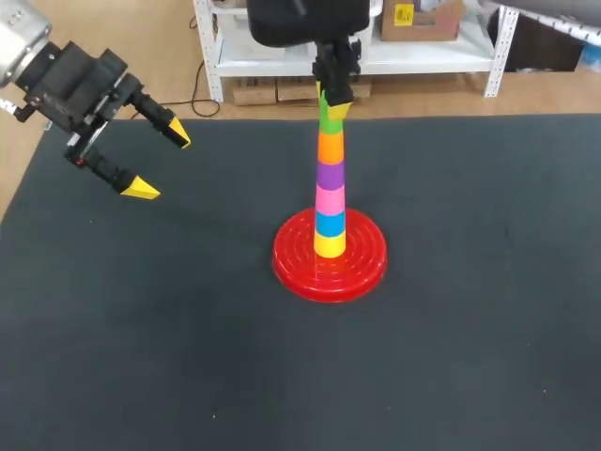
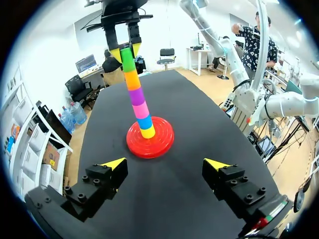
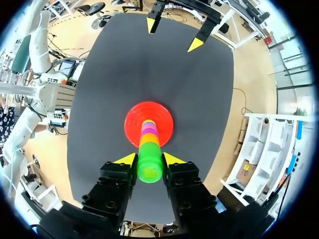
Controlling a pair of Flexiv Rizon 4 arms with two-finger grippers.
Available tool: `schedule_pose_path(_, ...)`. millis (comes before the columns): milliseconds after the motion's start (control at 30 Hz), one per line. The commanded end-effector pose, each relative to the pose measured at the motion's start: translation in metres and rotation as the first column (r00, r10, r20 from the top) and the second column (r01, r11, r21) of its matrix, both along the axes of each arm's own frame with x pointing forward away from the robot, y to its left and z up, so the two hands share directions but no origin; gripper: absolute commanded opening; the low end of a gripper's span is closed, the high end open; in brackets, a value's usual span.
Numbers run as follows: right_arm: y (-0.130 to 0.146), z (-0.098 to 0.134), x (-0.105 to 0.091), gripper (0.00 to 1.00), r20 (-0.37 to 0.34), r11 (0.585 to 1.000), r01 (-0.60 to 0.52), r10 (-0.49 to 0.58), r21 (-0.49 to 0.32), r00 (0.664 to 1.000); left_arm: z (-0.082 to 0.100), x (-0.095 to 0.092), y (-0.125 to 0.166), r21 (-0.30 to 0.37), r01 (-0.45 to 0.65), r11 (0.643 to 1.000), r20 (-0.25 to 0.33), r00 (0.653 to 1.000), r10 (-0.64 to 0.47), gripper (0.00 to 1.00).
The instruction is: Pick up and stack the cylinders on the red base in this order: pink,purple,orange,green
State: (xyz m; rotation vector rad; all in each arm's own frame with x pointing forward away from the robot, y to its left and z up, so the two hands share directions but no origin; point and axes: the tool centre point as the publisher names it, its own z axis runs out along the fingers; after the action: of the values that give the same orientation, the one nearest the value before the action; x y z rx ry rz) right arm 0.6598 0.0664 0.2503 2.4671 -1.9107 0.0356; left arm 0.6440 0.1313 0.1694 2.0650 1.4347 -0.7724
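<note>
Directly above the red base (image 1: 364, 265), the right claw (image 3: 148, 159) was clamped on the upright green cylinder (image 3: 149, 169) topping the stack (image 1: 330, 188); the left claw (image 1: 161, 161) hung apart, well away.

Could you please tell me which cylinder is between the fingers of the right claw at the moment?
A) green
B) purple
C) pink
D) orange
A: in the right wrist view the right claw has a yellow-tipped finger against each side of the green cylinder, which sits on top of the orange cylinder.
</note>
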Motion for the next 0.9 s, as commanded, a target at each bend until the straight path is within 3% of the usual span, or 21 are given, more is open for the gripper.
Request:
schedule_pose_path(33,0.001,-0.010,0.003,0.00,-0.017,1.000,0.001,-0.001,0.001,1.000,-0.001,-0.001,0.000,-0.001,-0.001,1.000,0.003,1.000,0.001,1.00)
schedule_pose_path(333,0.001,-0.011,0.003,0.00,-0.015,1.000,0.006,-0.005,0.009,1.000,-0.001,-0.001,0.000,-0.001,-0.001,1.000,0.003,1.000,0.001,1.00)
schedule_pose_path(367,0.000,-0.011,0.003,0.27,-0.006,1.000,0.009,-0.009,0.013,1.000,-0.001,-0.001,0.000,-0.001,-0.001,1.000,0.003,1.000,0.001,1.00)
schedule_pose_path(400,0.000,-0.010,0.003,1.00,-0.006,1.000,0.009,-0.009,0.014,1.000,-0.001,-0.001,0.000,-0.001,-0.001,1.000,0.003,1.000,0.001,1.00)
schedule_pose_path(900,-0.006,0.010,-0.001,1.00,0.042,0.996,0.030,-0.033,0.087,0.999,-0.001,-0.001,0.000,-0.001,-0.001,1.000,0.003,1.000,0.001,1.00)
